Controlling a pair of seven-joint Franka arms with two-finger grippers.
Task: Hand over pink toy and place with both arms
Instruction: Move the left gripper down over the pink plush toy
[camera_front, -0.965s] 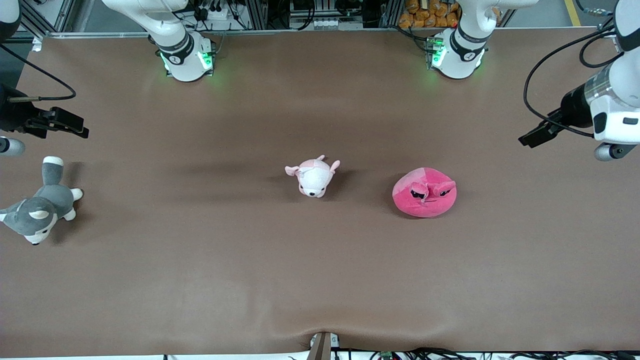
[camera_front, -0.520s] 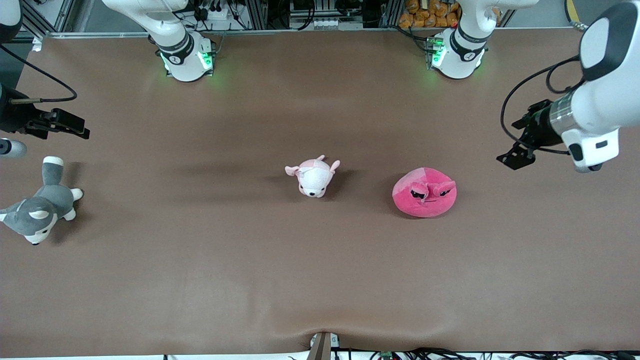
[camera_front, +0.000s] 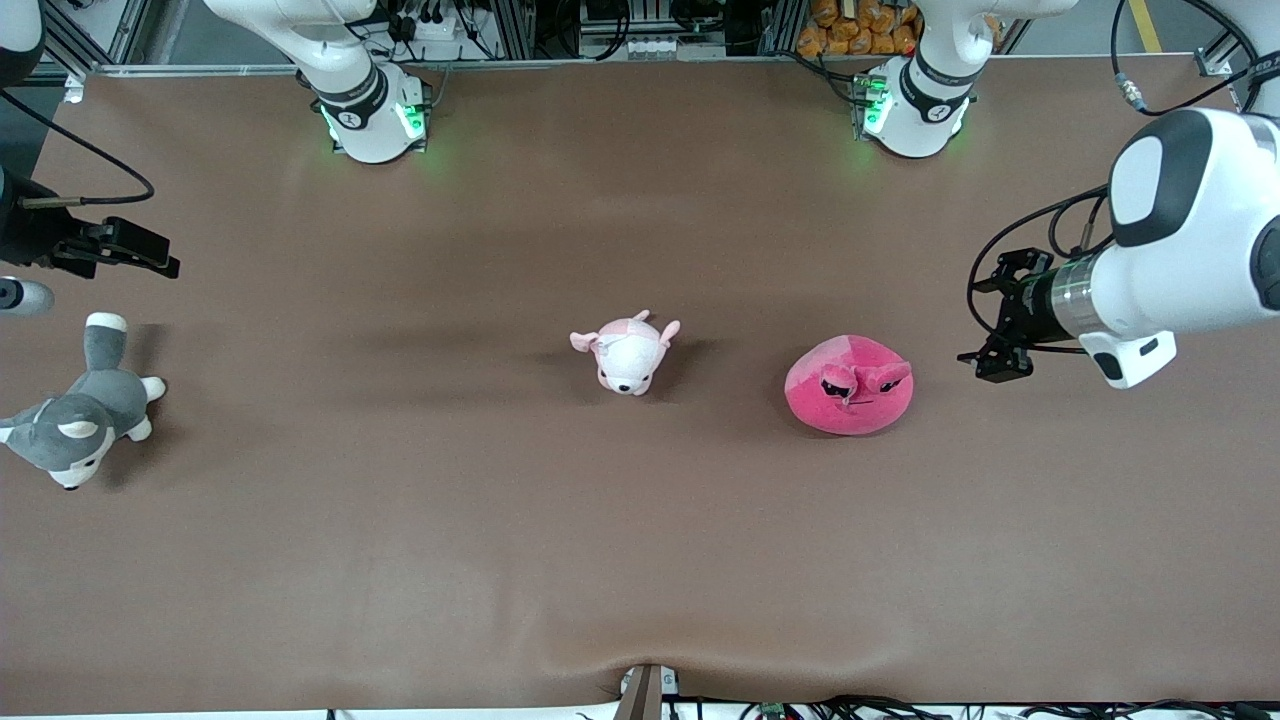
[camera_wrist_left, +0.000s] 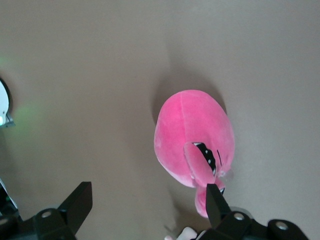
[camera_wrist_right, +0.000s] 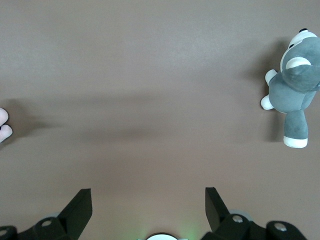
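The pink toy (camera_front: 848, 385) is a round hot-pink plush with two half-lidded dark eyes, lying on the brown table toward the left arm's end. My left gripper (camera_front: 990, 320) is open and empty, high over the table, short of the toy at the left arm's end. In the left wrist view the pink toy (camera_wrist_left: 192, 135) lies past my open left gripper (camera_wrist_left: 148, 200), off toward one fingertip (camera_wrist_left: 214, 197). My right gripper (camera_front: 140, 258) is open and empty over the right arm's end of the table, and it waits there (camera_wrist_right: 147, 200).
A small pale pink-and-white puppy plush (camera_front: 627, 352) lies mid-table, beside the pink toy. A grey-and-white husky plush (camera_front: 80, 415) lies at the right arm's end, also in the right wrist view (camera_wrist_right: 295, 85). The brown table cover (camera_front: 500, 550) stretches wide toward the front camera.
My left arm has swung in from the table's end, bringing its open gripper nearer the pink toy, but still high above the table. The right arm and the toys have not moved.
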